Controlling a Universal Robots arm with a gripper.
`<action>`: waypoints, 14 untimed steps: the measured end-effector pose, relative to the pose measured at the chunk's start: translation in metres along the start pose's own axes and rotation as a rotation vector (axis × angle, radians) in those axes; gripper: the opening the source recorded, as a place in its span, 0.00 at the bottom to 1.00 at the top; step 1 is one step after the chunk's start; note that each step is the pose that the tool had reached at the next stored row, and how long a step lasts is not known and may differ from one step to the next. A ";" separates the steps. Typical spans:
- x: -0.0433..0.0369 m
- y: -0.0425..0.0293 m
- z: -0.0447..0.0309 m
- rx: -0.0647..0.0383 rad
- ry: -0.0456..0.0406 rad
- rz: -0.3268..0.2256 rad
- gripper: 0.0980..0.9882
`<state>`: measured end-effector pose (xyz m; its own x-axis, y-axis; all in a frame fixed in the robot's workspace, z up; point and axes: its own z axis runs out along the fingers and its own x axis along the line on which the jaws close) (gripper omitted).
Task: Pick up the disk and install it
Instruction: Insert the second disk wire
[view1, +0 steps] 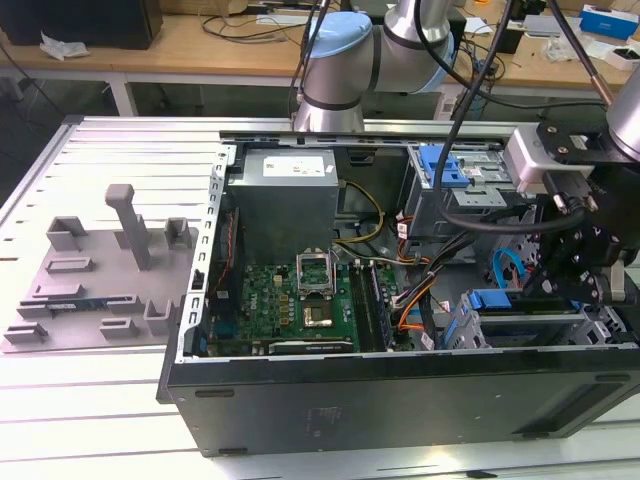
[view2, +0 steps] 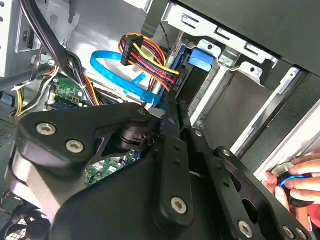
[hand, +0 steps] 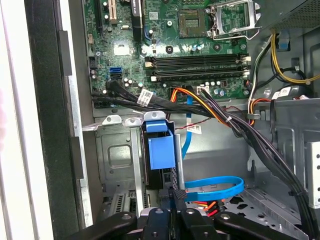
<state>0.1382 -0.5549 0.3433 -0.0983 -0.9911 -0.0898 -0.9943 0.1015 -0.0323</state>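
The disk (hand: 161, 165) stands on edge in the drive cage (hand: 117, 160), directly ahead of the gripper (hand: 176, 200), whose fingers are pressed together on its rear edge, presumably to seat it; cables (hand: 215, 187) lie beside.

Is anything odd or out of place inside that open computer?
Nothing looks damaged or spilled. One surprise: a person's fingers rest at the case's edge in the second wrist view, close to the tool at the blue-bracketed disk.

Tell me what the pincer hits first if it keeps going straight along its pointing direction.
Most likely the disk: in the first wrist view the pincer points at its blue-bracketed end in the drive bay, with the blue cable alongside. Depth is unclear.
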 end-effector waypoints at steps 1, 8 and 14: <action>0.0000 0.0000 -0.0001 0.000 0.0002 0.000 0.08; 0.0000 -0.0001 -0.0002 0.001 0.0004 0.000 0.16; -0.0006 -0.0002 -0.0050 0.001 0.0001 0.000 0.44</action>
<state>0.1382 -0.5547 0.3483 -0.0982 -0.9911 -0.0897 -0.9943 0.1015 -0.0333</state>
